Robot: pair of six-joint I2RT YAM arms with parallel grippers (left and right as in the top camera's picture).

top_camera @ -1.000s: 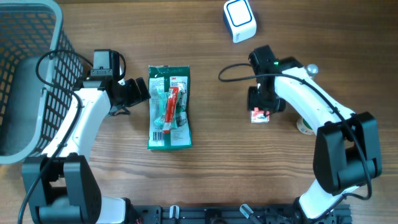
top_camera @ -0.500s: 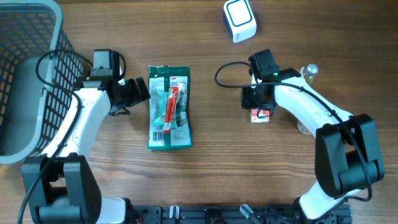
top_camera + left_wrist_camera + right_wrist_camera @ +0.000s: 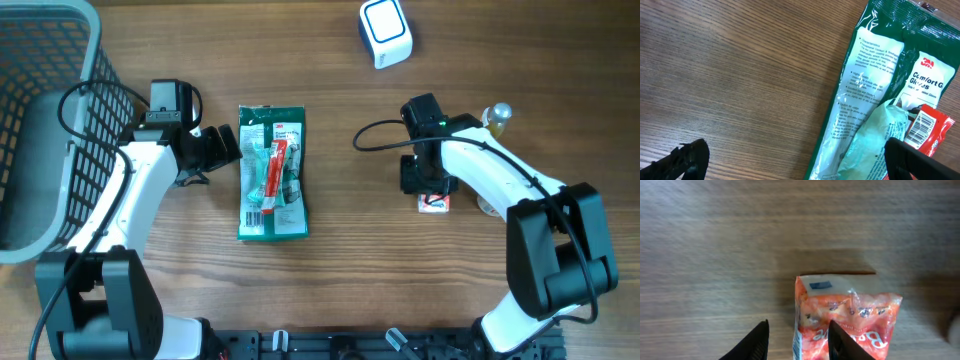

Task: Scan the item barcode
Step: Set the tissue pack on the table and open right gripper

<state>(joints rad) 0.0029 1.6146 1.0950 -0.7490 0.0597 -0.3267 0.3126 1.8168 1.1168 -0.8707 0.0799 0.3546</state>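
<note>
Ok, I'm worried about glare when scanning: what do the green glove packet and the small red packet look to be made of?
The green glove packet seems to be glossy plastic film: bright glints and creases run along its top. The small red packet is probably thin printed plastic film: it is crinkled, with a soft shine.

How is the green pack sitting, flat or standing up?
Flat. The green pack lies on the table, its printed face showing from above.

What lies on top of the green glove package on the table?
A pale mint pouch and a red packet with a barcode lie on the green glove package. They hide part of its print; anything beneath it is covered.
</note>
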